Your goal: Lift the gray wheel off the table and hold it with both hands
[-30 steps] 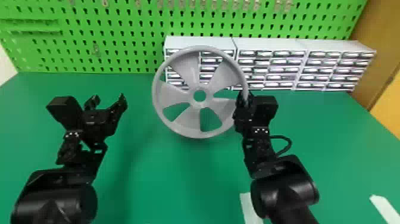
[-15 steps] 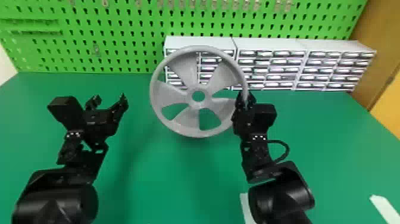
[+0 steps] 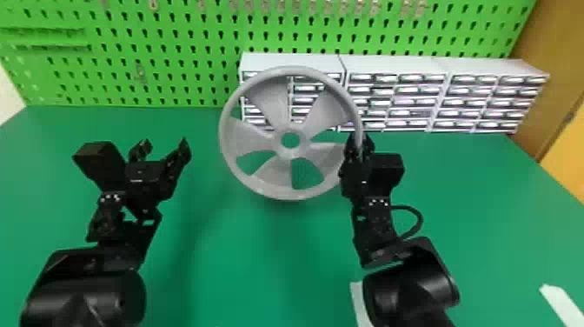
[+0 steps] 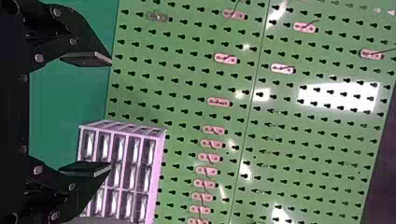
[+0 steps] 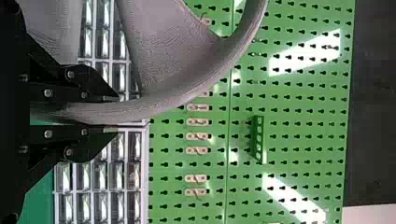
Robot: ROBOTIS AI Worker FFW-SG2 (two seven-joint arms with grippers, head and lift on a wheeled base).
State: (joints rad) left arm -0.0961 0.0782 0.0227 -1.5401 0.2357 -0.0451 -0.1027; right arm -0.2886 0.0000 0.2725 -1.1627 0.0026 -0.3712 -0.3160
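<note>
In the head view the gray wheel is held upright above the table, its open spokes facing the camera. My right gripper is shut on the wheel's right rim. The right wrist view has that rim running between the two fingers of my right gripper. Left of the wheel, apart from it, my left gripper stands open with nothing between its fingers. The left wrist view likewise has my left gripper with its fingers wide apart.
Behind the wheel, white drawer cabinets line the back of the green table. A green pegboard rises behind them. White tape marks the front right of the table.
The wheel and my right gripper have shifted slightly to the left. My left arm looks the same, its gripper still open.
</note>
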